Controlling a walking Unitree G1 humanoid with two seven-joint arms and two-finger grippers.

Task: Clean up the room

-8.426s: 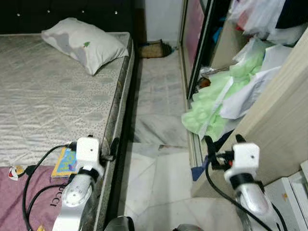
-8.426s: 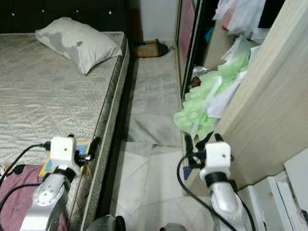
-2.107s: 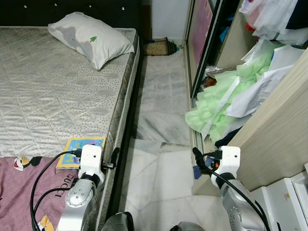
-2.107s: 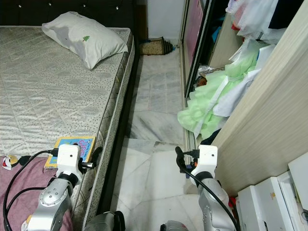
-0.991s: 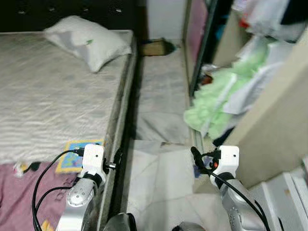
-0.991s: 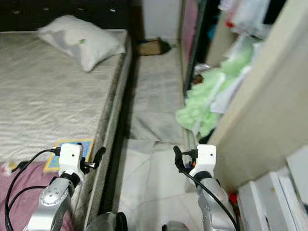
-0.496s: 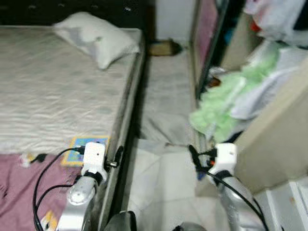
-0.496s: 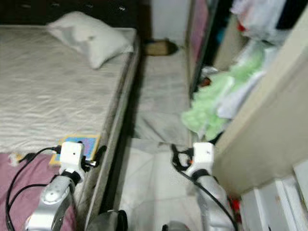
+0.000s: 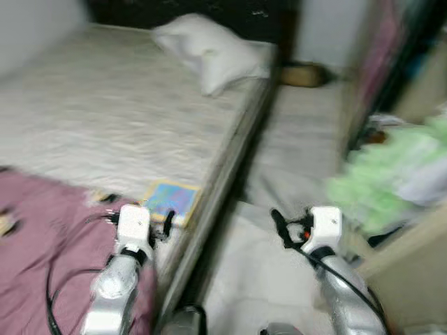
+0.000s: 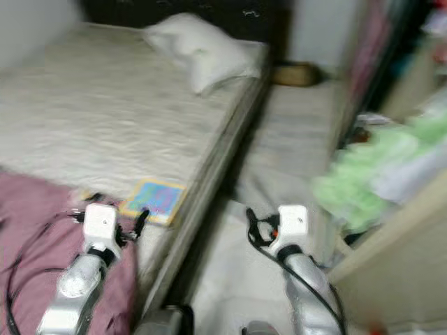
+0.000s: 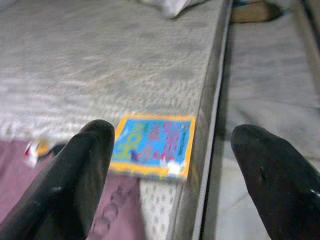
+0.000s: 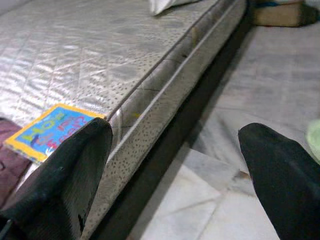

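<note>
A colourful book [image 9: 170,200] with a yellow border lies flat near the mattress [image 9: 105,118] edge, beside a maroon blanket [image 9: 42,230]. My left gripper [image 9: 167,222] hovers just short of the book, open with nothing between its fingers; in the left wrist view the book [image 11: 152,145] sits between the two black fingers [image 11: 85,175]. My right gripper [image 9: 278,225] hangs open over the floor strip beside the bed; in its wrist view the book [image 12: 47,131] and the mattress side show ahead. The eye views are blurred.
A white pillow [image 9: 209,45] lies at the head of the bed. A heap of pale green clothes [image 9: 391,181] spills from the wardrobe on the right. A brown object [image 9: 307,73] sits on the marble floor [image 9: 293,146] at the far end of the aisle.
The whole view has swung left, so more of the bed and blanket shows and the wardrobe has slid to the right edge. Both arms have moved down a little with open grippers.
</note>
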